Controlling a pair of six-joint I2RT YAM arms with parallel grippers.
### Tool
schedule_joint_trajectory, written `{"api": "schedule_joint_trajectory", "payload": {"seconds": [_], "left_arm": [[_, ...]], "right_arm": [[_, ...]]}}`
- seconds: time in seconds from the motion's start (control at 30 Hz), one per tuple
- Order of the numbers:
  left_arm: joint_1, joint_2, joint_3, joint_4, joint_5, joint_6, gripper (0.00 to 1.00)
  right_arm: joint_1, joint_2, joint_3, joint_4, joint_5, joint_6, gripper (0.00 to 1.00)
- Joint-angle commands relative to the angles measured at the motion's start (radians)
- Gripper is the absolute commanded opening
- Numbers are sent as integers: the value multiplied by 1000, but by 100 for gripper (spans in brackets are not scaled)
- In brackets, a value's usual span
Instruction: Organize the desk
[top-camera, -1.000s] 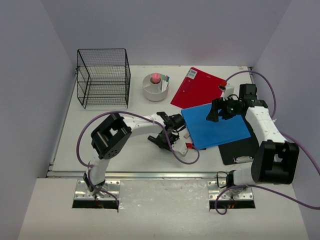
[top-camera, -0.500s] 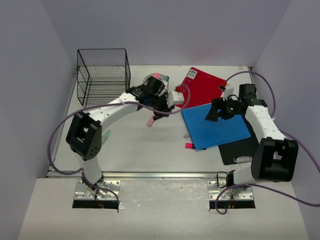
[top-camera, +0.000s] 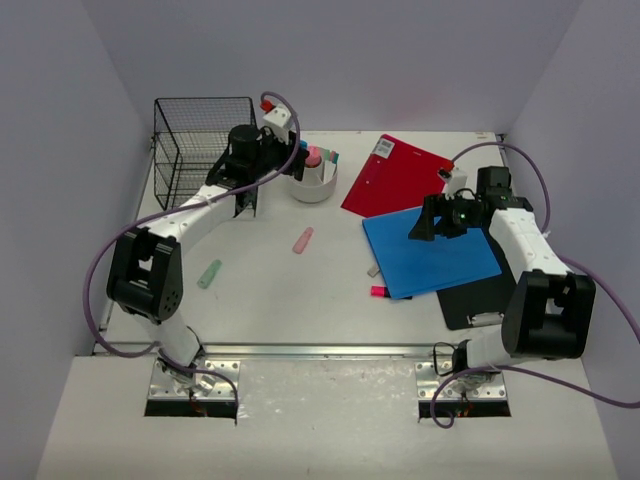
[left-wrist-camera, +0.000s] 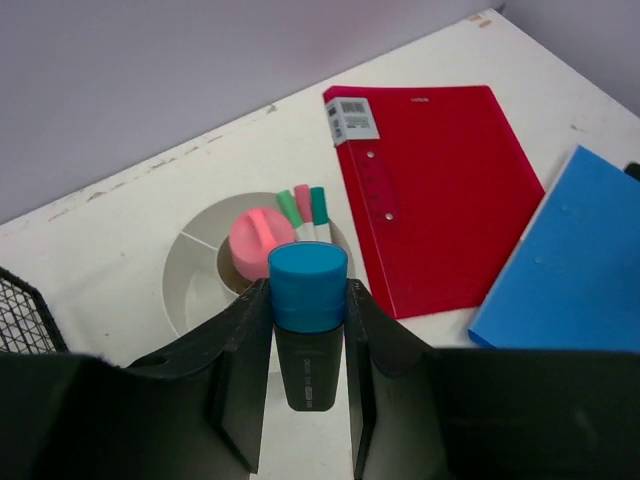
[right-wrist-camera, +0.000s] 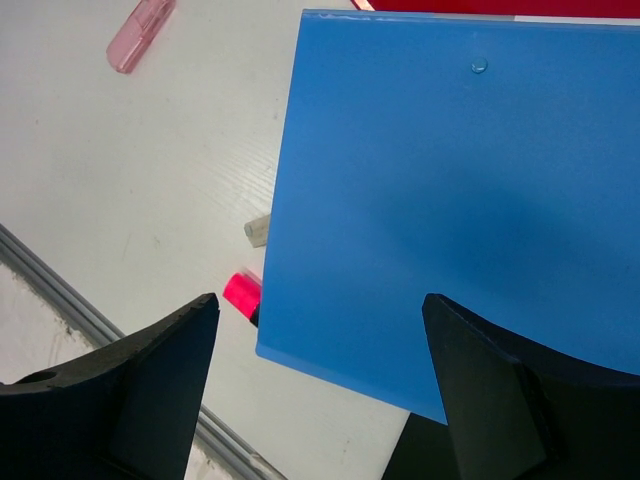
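The desk (top-camera: 250, 300) is an off-white tabletop with a metal rail along its front. My left gripper (top-camera: 288, 162) (left-wrist-camera: 308, 300) is shut on a black marker with a blue cap (left-wrist-camera: 308, 290), held upright above the round white holder (top-camera: 312, 187) (left-wrist-camera: 190, 290). That holder contains a pink round thing (left-wrist-camera: 258, 240) and some pens. My right gripper (top-camera: 425, 222) (right-wrist-camera: 320, 300) hovers open over the near left part of the blue folder (top-camera: 430, 250) (right-wrist-camera: 450, 180), holding nothing.
A black wire basket (top-camera: 205, 155) stands back left. A red folder (top-camera: 395, 175) (left-wrist-camera: 430, 190) lies partly under the blue one, and a black clipboard (top-camera: 480, 300) lies beneath at the right. Loose on the desk are a pink highlighter (top-camera: 303, 240), a green one (top-camera: 209, 273), a red-pink marker (top-camera: 379, 291) and a small grey piece (top-camera: 373, 270).
My left arm has swung from the middle of the desk to the back, carrying the marker to the white holder. The right arm has stayed still.
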Motion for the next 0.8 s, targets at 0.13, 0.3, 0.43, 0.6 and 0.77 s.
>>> {"api": "schedule_joint_trajectory", "payload": {"seconds": [0.13, 0.3, 0.43, 0.6, 0.77], "left_arm": [[25, 49, -66, 381, -39, -116, 0], [23, 72, -94, 441, -23, -81, 0], [25, 91, -113, 494, -36, -66, 0], [23, 115, -127, 534, -69, -22, 0], [23, 145, -127, 554, -107, -29, 2]], "right_arm": [[-5, 13, 39, 16, -15, 18, 83], [-6, 26, 43, 15, -13, 22, 83], [-4, 39, 48, 10, -17, 28, 83], [-6, 43, 53, 4, -17, 32, 83], [-4, 47, 63, -5, -17, 35, 83]]}}
